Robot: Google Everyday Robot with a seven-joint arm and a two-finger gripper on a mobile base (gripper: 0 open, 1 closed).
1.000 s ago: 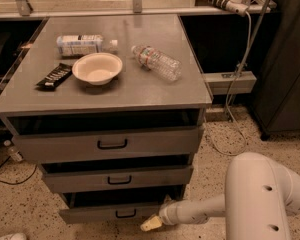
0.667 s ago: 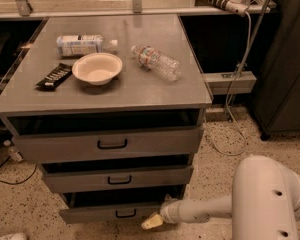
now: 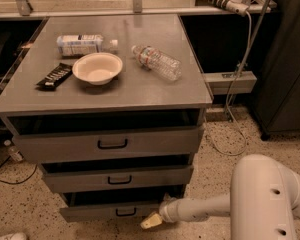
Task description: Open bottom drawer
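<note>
- The cabinet (image 3: 115,91) fills the middle of the view, with three grey drawers stacked under its flat top.
- The arm (image 3: 260,194) comes in from the lower right and reaches left, low along the floor, toward the cabinet's base.
- The bottom drawer (image 3: 90,212) is the lowest and shallowest front, right above the floor. Its long axis runs left to right across the view. A dark gap shows above it, so it may sit a little way out, though the angle makes that hard to judge.
- Its handle (image 3: 126,212) is a small black loop at the middle of the front.
- The gripper (image 3: 151,220) hangs just beside the drawer's lower right corner. I cannot tell whether it is wide or narrow, and it seems to hold nothing.
- The handle lies near the gripper, to its left and slightly above. The next move likely needs a short shift left and up to hook the loop, then a pull straight out from the cabinet.
</note>
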